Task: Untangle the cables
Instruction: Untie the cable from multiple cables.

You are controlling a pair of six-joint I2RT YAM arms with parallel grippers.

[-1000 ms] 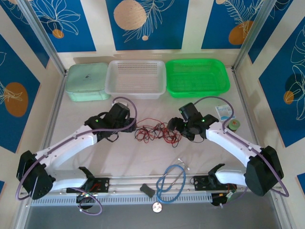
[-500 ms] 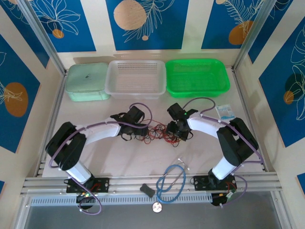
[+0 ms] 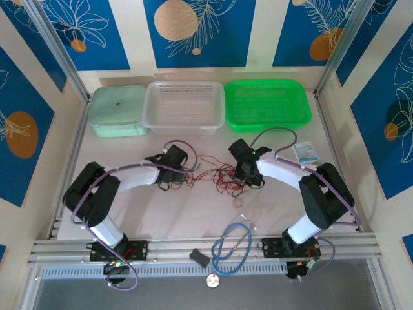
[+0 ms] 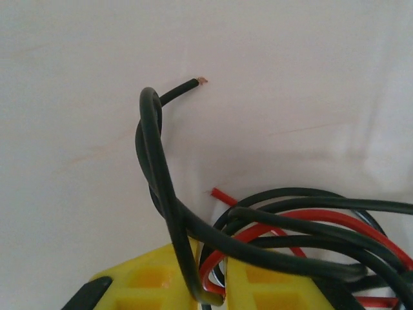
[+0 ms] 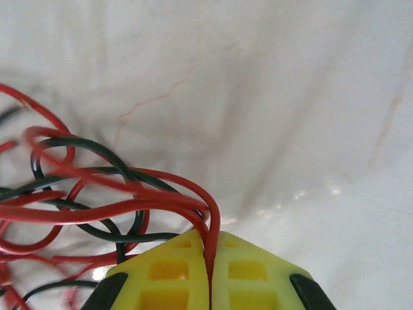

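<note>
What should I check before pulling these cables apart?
1. Left fingers gripping: ok, shut on black and red cables.
2. Right fingers gripping: ok, shut on one red cable.
3. Knot loosened: not ok, red and black loops cross between the two arms.
4. Black end free: ok, it pokes out loose past the left fingers.
5. Blue tube apart from the cables: ok, it lies nearer the arm bases.
6. Which strand links both grips: cannot tell.
</note>
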